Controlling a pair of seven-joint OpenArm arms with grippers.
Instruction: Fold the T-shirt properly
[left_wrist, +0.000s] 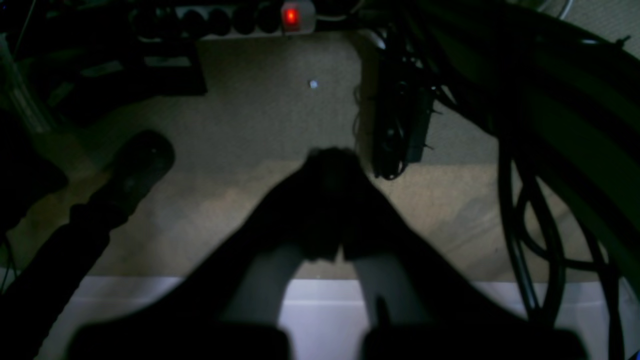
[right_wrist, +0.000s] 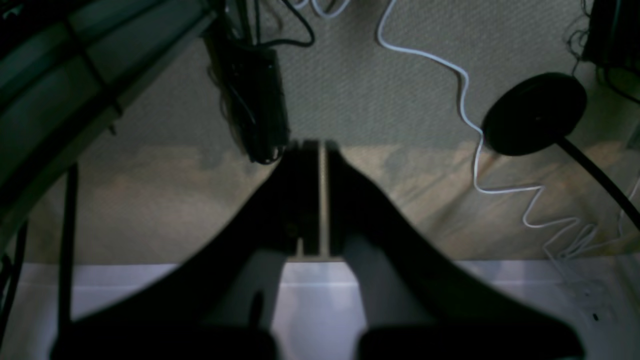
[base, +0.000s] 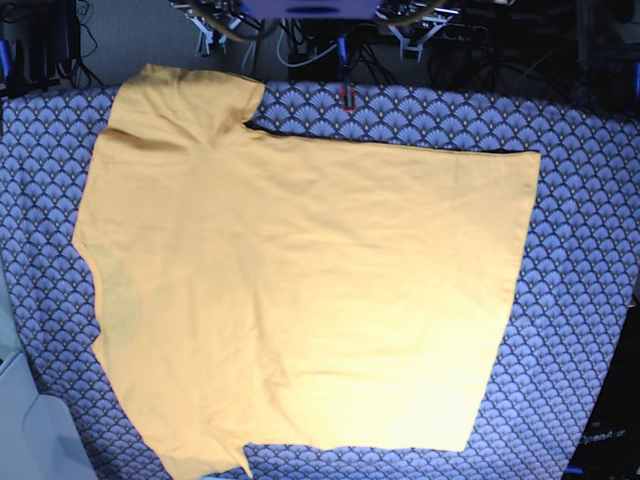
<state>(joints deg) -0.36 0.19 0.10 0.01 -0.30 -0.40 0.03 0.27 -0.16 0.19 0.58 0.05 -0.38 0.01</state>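
The yellow-orange T-shirt (base: 300, 290) lies spread flat on the table in the base view, neck to the left and hem to the right. One short sleeve (base: 185, 105) points to the far left corner. The other (base: 200, 455) reaches the near edge. Neither gripper is over the shirt in that view. In the left wrist view my left gripper (left_wrist: 332, 160) is shut and empty, hanging over carpet floor. My right gripper (right_wrist: 320, 147) is likewise shut with nothing in it, above the floor.
A blue-grey scallop-patterned cloth (base: 580, 250) covers the table under the shirt. On the floor lie a power strip with a red light (left_wrist: 290, 17), a white cable (right_wrist: 465, 100), a round black stand base (right_wrist: 535, 112) and dark cable bundles (left_wrist: 520, 225).
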